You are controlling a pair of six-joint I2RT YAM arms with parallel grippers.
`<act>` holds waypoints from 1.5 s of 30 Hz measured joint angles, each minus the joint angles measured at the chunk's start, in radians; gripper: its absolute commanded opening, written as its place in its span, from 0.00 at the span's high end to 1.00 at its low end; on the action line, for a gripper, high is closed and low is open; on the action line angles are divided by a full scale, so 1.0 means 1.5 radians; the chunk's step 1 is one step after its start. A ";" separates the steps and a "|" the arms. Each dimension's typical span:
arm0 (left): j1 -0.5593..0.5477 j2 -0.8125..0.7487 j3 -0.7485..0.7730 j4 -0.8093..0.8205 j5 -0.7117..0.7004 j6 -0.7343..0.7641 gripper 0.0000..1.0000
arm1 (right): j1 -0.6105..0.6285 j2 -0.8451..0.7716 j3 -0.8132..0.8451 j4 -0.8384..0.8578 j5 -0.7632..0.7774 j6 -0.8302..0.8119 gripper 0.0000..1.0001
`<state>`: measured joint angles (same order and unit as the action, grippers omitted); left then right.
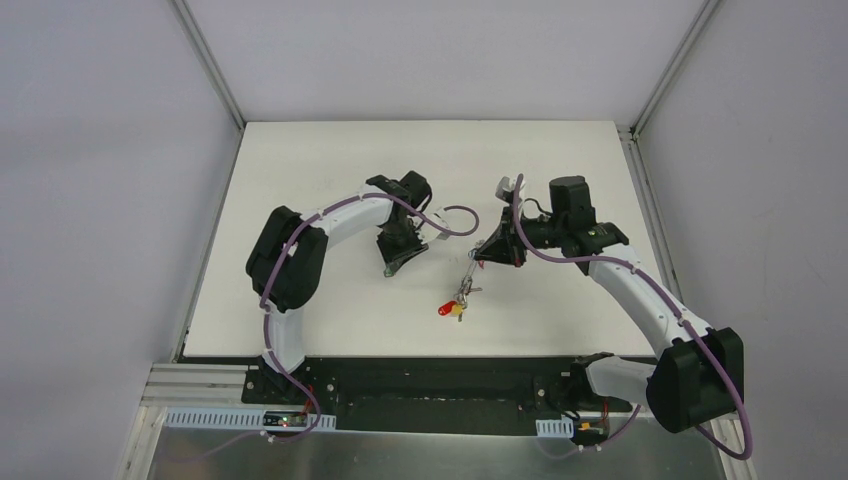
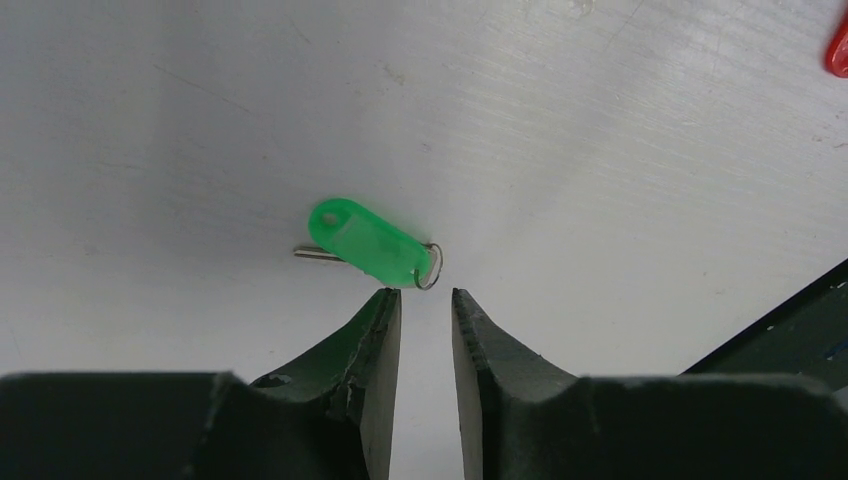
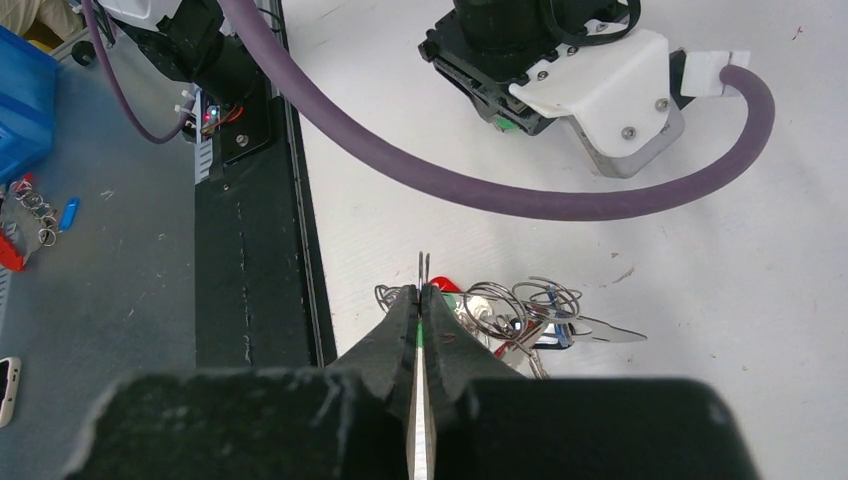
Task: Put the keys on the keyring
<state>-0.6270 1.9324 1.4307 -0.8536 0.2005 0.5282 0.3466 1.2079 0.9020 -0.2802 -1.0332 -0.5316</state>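
Note:
A key with a green tag (image 2: 365, 243) lies flat on the white table (image 2: 600, 150), its small split ring (image 2: 430, 268) just beyond my left gripper (image 2: 427, 297). That gripper is open by a narrow gap, with nothing between its fingers. My right gripper (image 3: 422, 292) is shut on the thin wire of the keyring (image 3: 422, 265), which pokes out past its tips. A bunch of keys (image 3: 520, 318) with small rings and a red tag (image 3: 447, 285) hangs from the wire down to the table (image 1: 458, 305). In the top view the left gripper (image 1: 400, 257) is left of the right gripper (image 1: 490, 250).
The left arm's purple cable (image 3: 500, 190) arcs across the right wrist view. Off the table's near edge are a black base rail (image 1: 430, 385), a blue bin (image 3: 20, 100) and loose spare keys (image 3: 30, 215). Grey walls enclose the table.

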 measured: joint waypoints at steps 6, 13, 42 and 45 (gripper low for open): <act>0.000 0.016 0.017 -0.003 -0.001 -0.005 0.72 | -0.002 0.000 0.000 0.003 -0.001 0.000 1.00; 0.000 0.037 0.032 -0.011 -0.001 -0.045 0.71 | -0.003 0.000 0.000 0.005 -0.001 0.000 1.00; -0.001 0.051 0.038 -0.025 -0.030 -0.083 1.00 | -0.004 0.000 0.000 0.005 -0.003 0.005 1.00; -0.001 0.051 0.040 -0.029 -0.027 -0.083 1.00 | -0.006 0.000 0.000 0.005 -0.003 0.005 1.00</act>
<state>-0.6277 2.0094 1.4910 -0.8974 0.1600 0.4038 0.3382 1.2076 0.9016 -0.2722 -1.0370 -0.5240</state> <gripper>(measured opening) 0.008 0.007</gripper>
